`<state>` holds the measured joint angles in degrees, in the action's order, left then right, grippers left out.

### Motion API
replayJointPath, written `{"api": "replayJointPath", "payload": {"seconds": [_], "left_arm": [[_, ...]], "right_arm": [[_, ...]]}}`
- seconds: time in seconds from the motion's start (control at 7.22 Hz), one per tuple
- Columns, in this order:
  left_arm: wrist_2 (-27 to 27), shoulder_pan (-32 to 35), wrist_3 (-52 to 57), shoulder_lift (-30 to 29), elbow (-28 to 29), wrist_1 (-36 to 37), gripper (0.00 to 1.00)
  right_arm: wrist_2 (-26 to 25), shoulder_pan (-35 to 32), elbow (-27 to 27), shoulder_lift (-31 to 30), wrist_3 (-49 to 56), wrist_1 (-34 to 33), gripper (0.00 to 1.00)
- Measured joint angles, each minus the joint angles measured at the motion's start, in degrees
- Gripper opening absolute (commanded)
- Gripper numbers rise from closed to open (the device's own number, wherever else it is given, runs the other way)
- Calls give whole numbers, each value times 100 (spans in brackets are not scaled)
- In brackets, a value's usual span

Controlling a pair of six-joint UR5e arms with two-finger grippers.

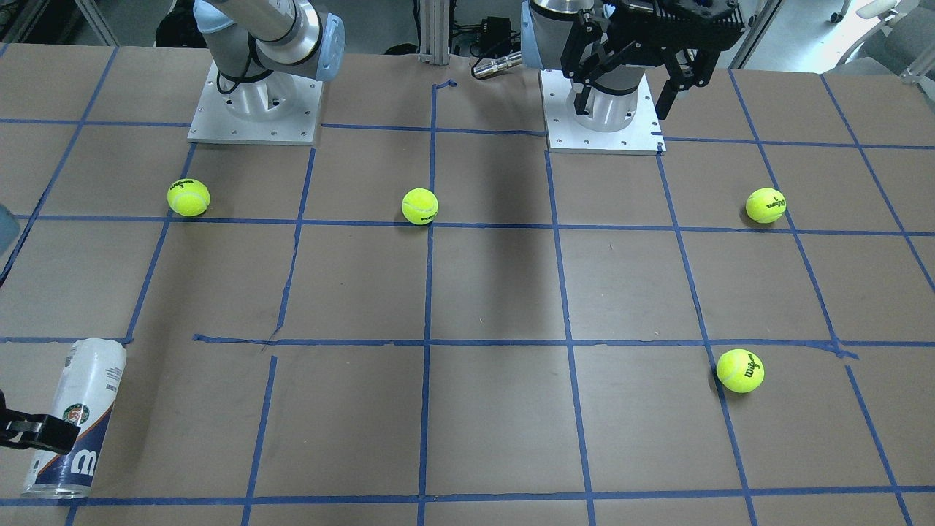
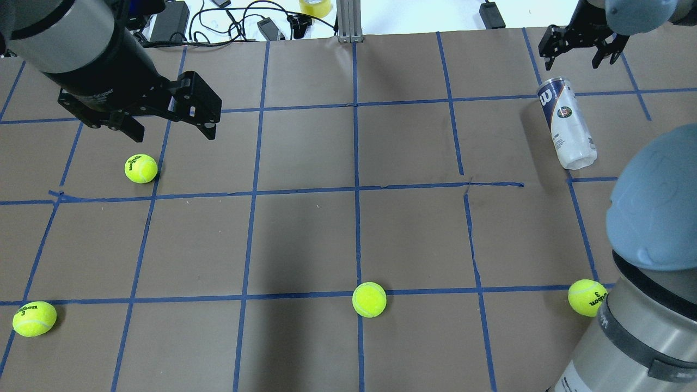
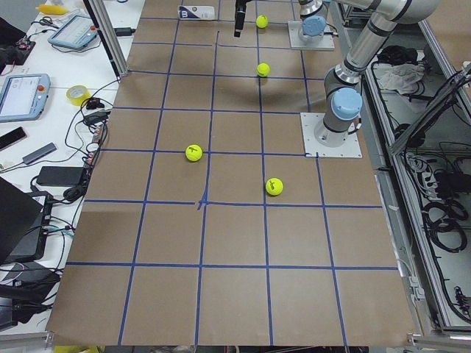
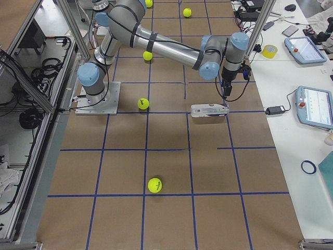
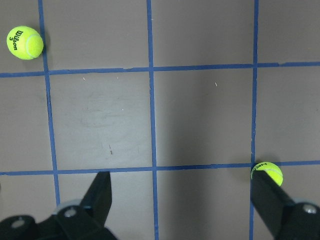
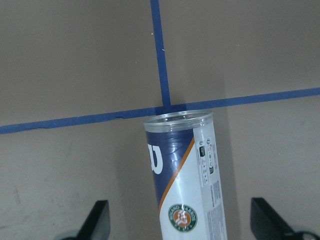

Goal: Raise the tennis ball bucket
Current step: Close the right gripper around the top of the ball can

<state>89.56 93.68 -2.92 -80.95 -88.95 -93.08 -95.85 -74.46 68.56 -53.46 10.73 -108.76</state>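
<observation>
Right now I see the tennis ball bucket [image 2: 566, 124] lying on its side on the bench [image 2: 305, 239], out at the far right corner from the robot's seat, with its navy-banded end pointing away from the robot and its other end towards it. My right arm is stretched well out from its base, the forearm running almost level over the bench in the exterior right view and the wrist bent so that the right claw [image 2: 576, 54] points straight down over the navy end of the bucket. That claw is spread wide: in the right wrist view its two fingers [image 6: 97, 220] stand either side of the bucket's body with bare bench showing between each finger and the plastic, so nothing is gripped. From the front-facing view one finger overlaps the bucket's side, and I cannot tell from there how high the tips hang above it. My left arm is folded in close to its own base, with the left claw [image 2: 170, 128] hanging above the bench, tips down and likewise spread apart, holding nothing. A tennis ball [image 2: 141, 168] sits on the bench just beside it, near a crossing of the blue tape lines [image 2: 356, 163], well apart from the bucket.
</observation>
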Motion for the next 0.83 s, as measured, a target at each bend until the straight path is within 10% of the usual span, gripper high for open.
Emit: {"api": "replayJointPath", "payload": {"seconds": [0.83], "left_arm": [[-2,0,1,0,-2,-5,100]], "right_arm": [[591,300,27,769,969,-527,100]]}}
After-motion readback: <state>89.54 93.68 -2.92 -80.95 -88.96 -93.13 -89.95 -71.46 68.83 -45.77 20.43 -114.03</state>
